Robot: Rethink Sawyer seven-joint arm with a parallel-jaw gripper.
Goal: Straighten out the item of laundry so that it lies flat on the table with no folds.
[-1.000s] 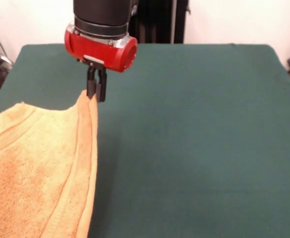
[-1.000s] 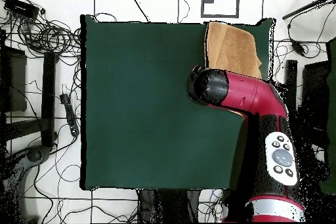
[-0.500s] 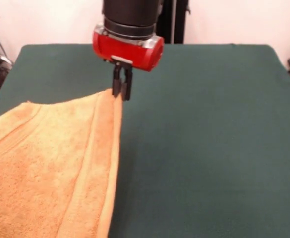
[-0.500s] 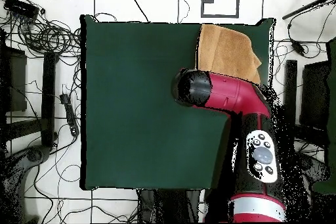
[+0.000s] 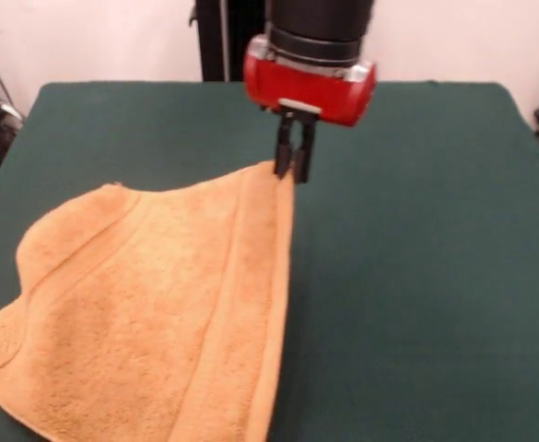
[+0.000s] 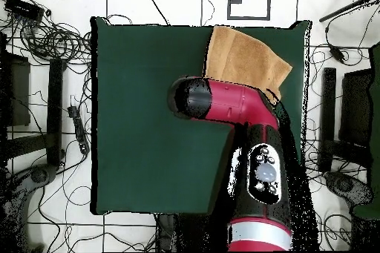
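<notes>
Since the earlier frames the arm [image 6: 237, 105] had carried the towel's corner sideways across the table [image 5: 416, 276], dragging more of the orange-tan towel [image 5: 158, 313] into the front view. The claw [image 5: 293, 175] was pinched shut on that far corner (lifted well off the felt), so the cloth rose to a peak there. From the peak one edge ran straight toward the near side, a woven band beside it. The towel's other side lay rumpled. From overhead, the towel [image 6: 245, 57] sat by a table corner.
</notes>
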